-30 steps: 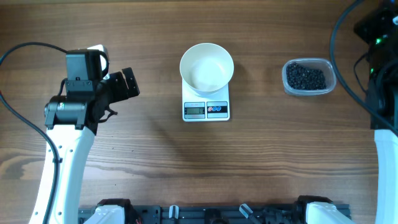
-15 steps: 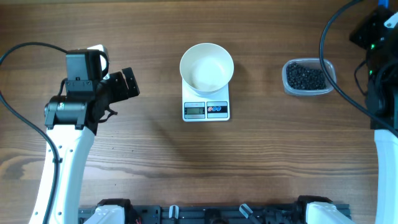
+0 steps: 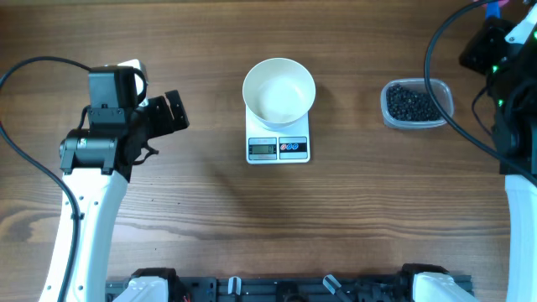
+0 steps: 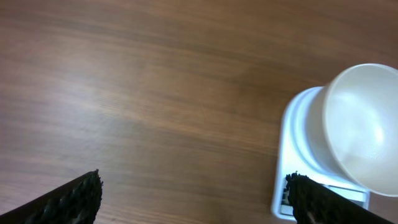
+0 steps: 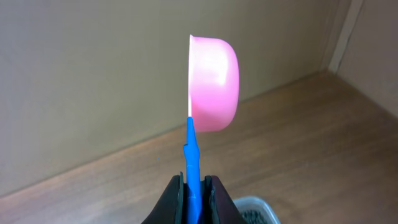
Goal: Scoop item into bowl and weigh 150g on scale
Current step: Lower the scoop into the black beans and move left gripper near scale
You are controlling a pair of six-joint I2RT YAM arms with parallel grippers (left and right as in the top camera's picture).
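So, you're at the scooping step. Your right pincer (image 5: 193, 186) is clamped on the blue handle (image 5: 191, 155) of the pink scoop (image 5: 214, 84), held aloft with its cup turned on its side. The beads (image 3: 412, 104) all sit in the clear tub (image 3: 448, 94) at the right, well apart from the white bowl (image 3: 279, 91), which rests empty on the scale (image 3: 278, 148). Your left pincer (image 3: 174, 112) hangs spread apart, holding nothing. Next, I'd judge, you need to lower the scoop and dip it into the tub.

The wooden table (image 3: 210, 218) carries the scale (image 3: 278, 148) and, well apart, a clear tub (image 3: 417, 124).
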